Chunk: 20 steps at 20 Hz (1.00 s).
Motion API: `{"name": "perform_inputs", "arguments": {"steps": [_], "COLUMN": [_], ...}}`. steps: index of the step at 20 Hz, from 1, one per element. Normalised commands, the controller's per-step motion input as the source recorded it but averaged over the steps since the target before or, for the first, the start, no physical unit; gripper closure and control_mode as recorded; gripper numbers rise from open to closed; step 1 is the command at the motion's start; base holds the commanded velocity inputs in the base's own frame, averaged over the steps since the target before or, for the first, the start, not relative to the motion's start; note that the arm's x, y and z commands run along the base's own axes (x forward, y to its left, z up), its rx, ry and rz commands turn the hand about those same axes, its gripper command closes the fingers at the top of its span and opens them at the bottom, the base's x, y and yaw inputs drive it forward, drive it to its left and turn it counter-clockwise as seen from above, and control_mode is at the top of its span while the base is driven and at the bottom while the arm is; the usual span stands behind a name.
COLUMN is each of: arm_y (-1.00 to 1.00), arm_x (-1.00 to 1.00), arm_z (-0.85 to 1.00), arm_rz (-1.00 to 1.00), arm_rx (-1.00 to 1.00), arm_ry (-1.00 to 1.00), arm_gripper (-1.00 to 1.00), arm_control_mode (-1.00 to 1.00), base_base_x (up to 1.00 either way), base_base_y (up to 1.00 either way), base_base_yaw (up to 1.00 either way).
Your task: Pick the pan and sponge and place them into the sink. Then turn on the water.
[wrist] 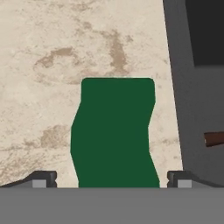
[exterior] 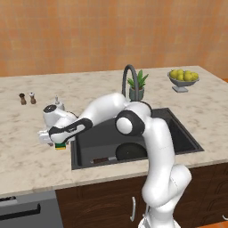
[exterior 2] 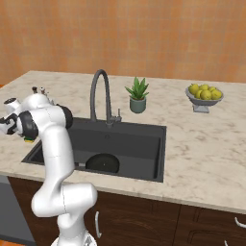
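Sponge (wrist: 114, 131) sits green side up on the tabletop (exterior: 26, 147), just left of the sink (exterior: 178, 129). Tool (wrist: 112, 178) hovers right over it, spread wide, gripping nothing. Pan (exterior: 132, 152) already lies in the basin.

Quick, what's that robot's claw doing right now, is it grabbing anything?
Gripper: open, holding nothing; its fingertips stand either side of the green sponge on the counter.
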Motion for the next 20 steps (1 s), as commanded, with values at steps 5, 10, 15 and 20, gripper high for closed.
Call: {"name": "perform_inputs", "arguments": {"steps": [5,10,15,20], "arm_y": [-0.02,0.0,-0.05,-0.01], "arm_x": [0.0,0.0,0.0,0.0], "arm_z": [0.0,-0.06,-0.04,-0.13], "arm_rz": [0.0,0.0,0.0,0.01], "arm_rx": [0.0,0.0,0.0,0.0], "arm_ry": [-0.01,-0.02,-0.05,-0.01], "arm_gripper": [-1.0,-1.0,-1.0,-1.0], "arm_control_mode": [-1.0,-1.0,-1.0,-1.0], "base_base_x": [0.0,0.0,0.0,0.0], "base_base_y": [0.0,0.0,0.0,0.0], "base_base_yaw": [0.0,0.0,0.0,0.0]}}
